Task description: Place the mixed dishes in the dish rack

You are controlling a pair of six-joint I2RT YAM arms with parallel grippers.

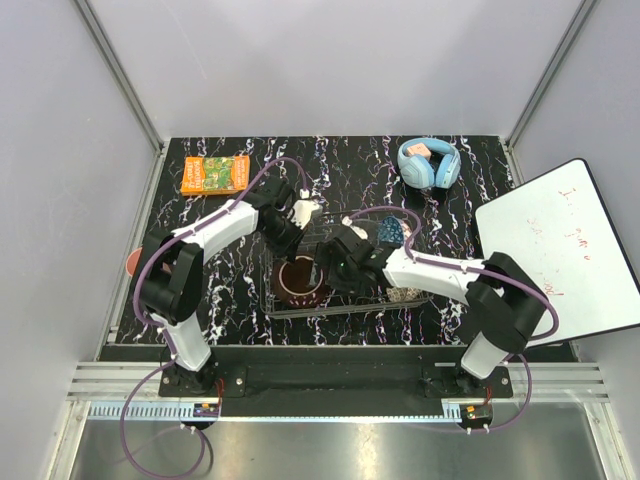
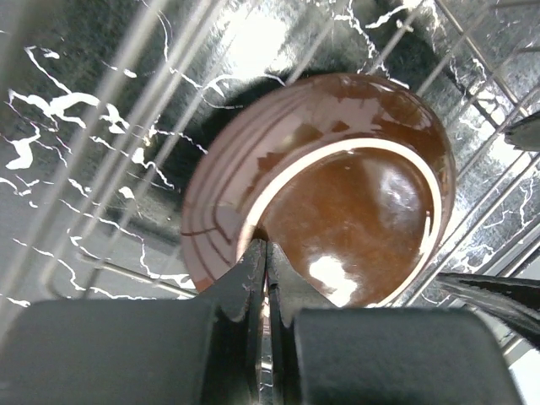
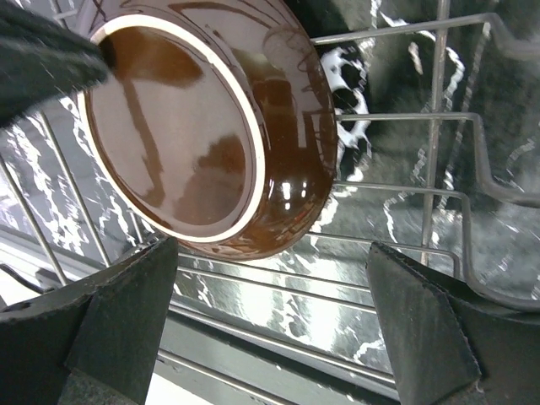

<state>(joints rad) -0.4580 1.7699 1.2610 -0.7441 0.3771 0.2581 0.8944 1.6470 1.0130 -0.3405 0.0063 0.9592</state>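
The brown bowl [image 1: 300, 282], glossy and base up with a cream foot ring, is tilted inside the dark wire dish rack [image 1: 330, 311]. My left gripper [image 1: 298, 252] is shut and empty at its base; in the left wrist view the gripper [image 2: 267, 245] is at the underside of the bowl [image 2: 363, 211] over the rack wires [image 2: 472, 51]. My right gripper [image 1: 335, 270] is open and empty beside it; in the right wrist view the gripper [image 3: 272, 253] hangs just below the bowl [image 3: 186, 126] over the rack wires [image 3: 439, 126]. The blue patterned bowl [image 1: 392, 232] sits behind the right arm.
An orange-green book [image 1: 215, 173] lies at the back left and light blue headphones [image 1: 428, 162] at the back right. A whiteboard [image 1: 560, 250] lies at the right edge. A small reddish shape [image 1: 132, 262] shows at the table's left edge.
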